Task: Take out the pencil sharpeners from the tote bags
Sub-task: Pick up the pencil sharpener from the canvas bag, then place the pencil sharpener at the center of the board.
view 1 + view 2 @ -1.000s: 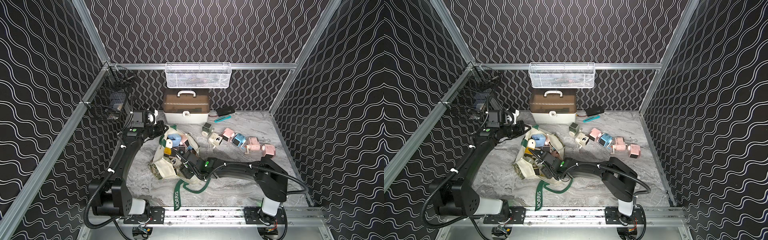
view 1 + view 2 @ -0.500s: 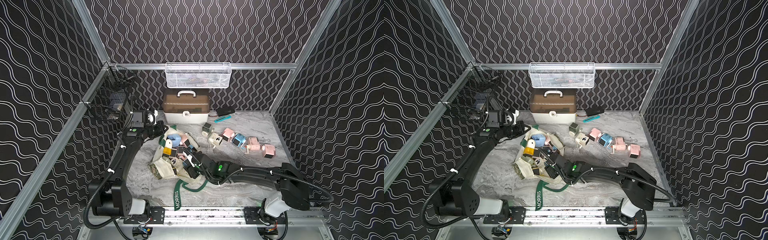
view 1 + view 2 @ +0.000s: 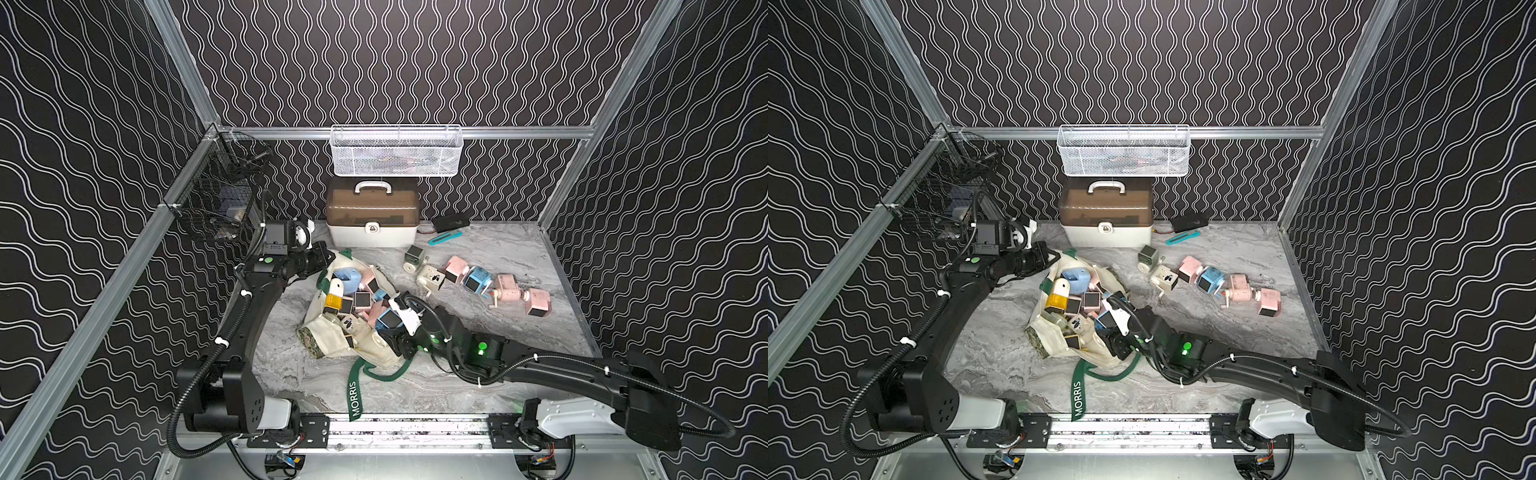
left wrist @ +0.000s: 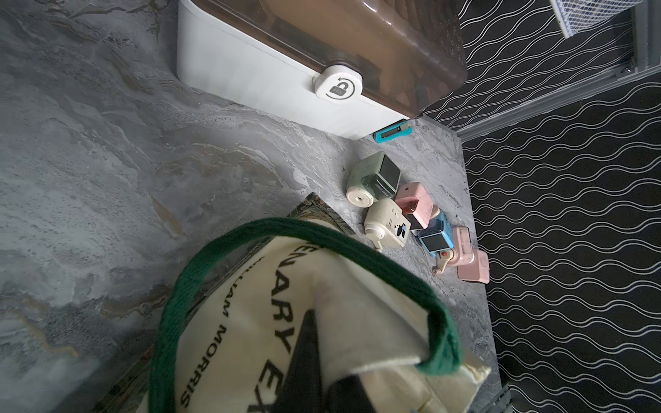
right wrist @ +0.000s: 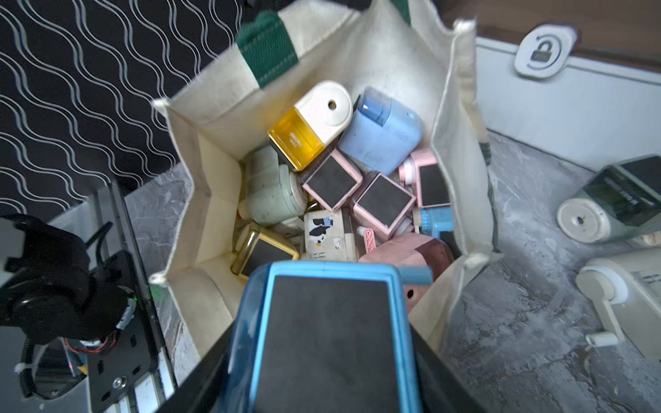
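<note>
The right gripper [image 3: 395, 324] pinches a blue sharpener [image 5: 327, 332] above the tote bag [image 3: 328, 332], unloaded sharpeners [image 3: 478, 280] lying far-right; left gripper [image 3: 328, 258] clamps its rim

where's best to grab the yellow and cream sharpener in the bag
Pinch the yellow and cream sharpener across its long flat sides, mid-body, coming down through the open mouth of the tote bag. It lies atop the pile with those sides mostly free; its rounded cream end would likely slip.

Tote bag [image 3: 328, 336] mid-table, sharpeners [image 3: 361, 300] piled inside; loose sharpeners [image 3: 476, 282], seemingly six, right of bag; case [image 3: 372, 235] behind.
</note>
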Motion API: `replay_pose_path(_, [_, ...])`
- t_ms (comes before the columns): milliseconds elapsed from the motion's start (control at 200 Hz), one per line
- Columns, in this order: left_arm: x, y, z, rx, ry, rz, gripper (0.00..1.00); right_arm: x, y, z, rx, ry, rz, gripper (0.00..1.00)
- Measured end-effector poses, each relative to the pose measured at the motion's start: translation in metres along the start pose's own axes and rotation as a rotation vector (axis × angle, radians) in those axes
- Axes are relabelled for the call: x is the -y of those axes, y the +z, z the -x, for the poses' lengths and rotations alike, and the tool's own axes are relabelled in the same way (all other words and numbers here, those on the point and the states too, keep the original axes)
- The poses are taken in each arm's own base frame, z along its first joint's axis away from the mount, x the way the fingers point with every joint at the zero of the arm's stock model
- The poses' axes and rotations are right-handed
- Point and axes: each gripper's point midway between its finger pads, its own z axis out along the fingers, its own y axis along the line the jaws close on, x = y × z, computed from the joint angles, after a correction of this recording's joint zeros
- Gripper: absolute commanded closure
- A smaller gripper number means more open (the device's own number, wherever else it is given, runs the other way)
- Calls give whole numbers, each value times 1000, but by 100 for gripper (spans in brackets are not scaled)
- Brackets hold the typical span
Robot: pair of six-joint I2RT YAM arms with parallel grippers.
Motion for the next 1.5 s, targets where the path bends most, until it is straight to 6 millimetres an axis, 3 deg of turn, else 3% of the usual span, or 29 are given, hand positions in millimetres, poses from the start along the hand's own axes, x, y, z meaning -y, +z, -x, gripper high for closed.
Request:
replay_pose_path(220, [-1, 0, 0, -2, -2, 5, 100, 20, -37, 27, 182, 47, -56, 50])
replay_pose_path(355, [-2, -1, -1, -6, -6, 16, 100, 59, -51, 43, 272, 129, -173, 50])
replay_pose_path(475, [-2, -1, 0, -3, -6, 18, 100, 101, -58, 42, 300, 220, -312, 50])
replay_pose_path(660, [-3, -1, 0, -2, -6, 19, 100, 125, -57, 36, 295, 311, -358, 50])
replay_pose_path(871, [-2, -2, 0, -2, -5, 18, 100, 161, -41, 19, 207, 395, -474, 51])
replay_pose_path(1041, [-2, -2, 0, -2, -5, 18, 100, 184, -13, -8, 67, 421, -571, 51])
replay_pose_path(1366, [-2, -3, 0, -2, -6, 20, 100, 190, 45, -64, -157, 373, -571, 51])
replay_pose_path(1501, [-2, -3, 0, -2, -6, 20, 100, 191, 63, -72, -189, 339, -557, 49])
